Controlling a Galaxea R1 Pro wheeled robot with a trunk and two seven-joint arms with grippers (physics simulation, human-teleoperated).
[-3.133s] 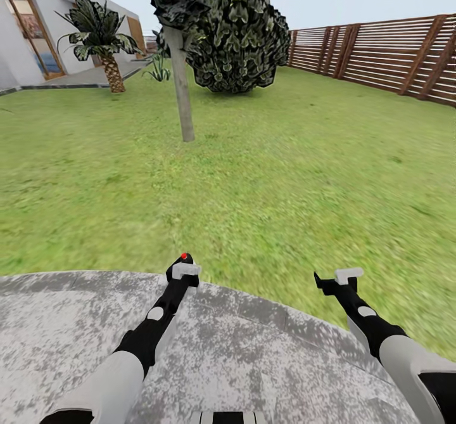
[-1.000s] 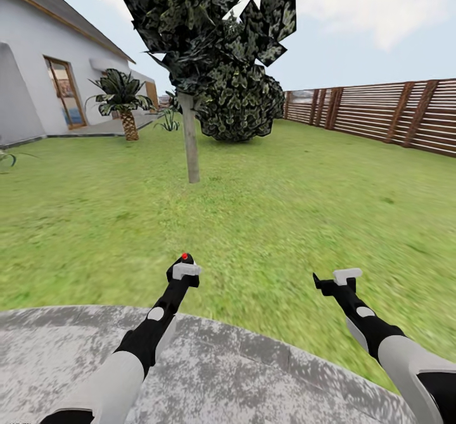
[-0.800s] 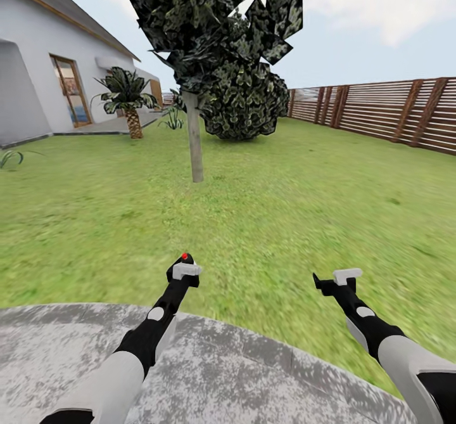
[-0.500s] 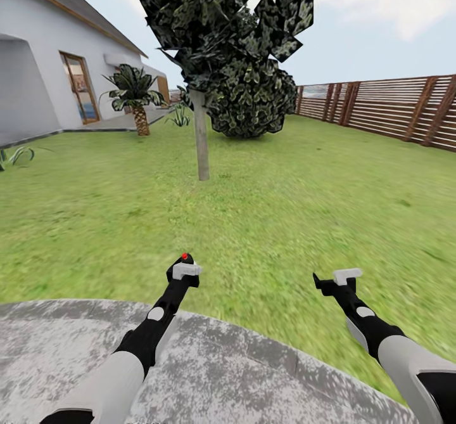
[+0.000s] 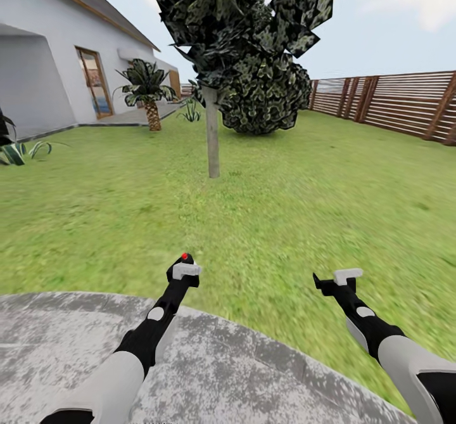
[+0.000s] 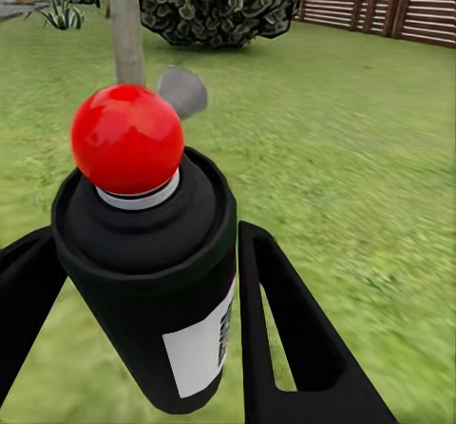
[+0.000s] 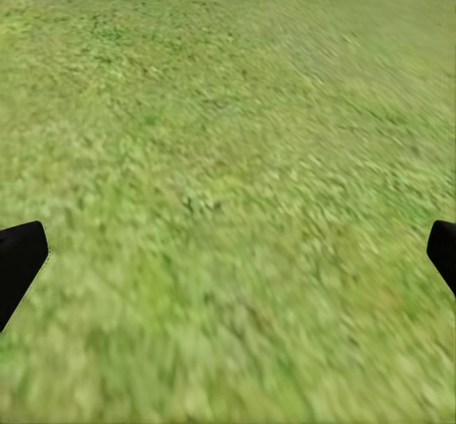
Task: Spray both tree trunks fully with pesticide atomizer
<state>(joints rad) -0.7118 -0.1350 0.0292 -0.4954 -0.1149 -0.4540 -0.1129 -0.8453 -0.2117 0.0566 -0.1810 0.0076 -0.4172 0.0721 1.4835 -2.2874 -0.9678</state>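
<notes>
My left gripper (image 5: pixel 183 270) is shut on the pesticide atomizer (image 6: pixel 142 253), a dark can with a white label and a red ball on top. The head view catches the atomizer's red top (image 5: pixel 184 256) above the fingers. A tree trunk (image 5: pixel 213 134), straight and grey-brown, rises from the lawn ahead and slightly left under a dark blotchy canopy (image 5: pixel 234 18). That same tree trunk (image 6: pixel 124 25) stands beyond the can in the left wrist view. Over bare grass, my right gripper (image 5: pixel 336 279) is open and empty, its fingertips (image 7: pixel 19 262) wide apart.
A grey stone slab (image 5: pixel 253 373) lies under my arms. A white house (image 5: pixel 44 75) and a short palm (image 5: pixel 149 91) stand at the left. A large dark bush (image 5: pixel 272 97) sits behind the tree. A slatted wooden fence (image 5: pixel 399 104) runs along the right.
The whole view has tilted up and swung, so the tree now sits further right in the picture. Both arms hold the same pose, with the atomizer still in the left gripper.
</notes>
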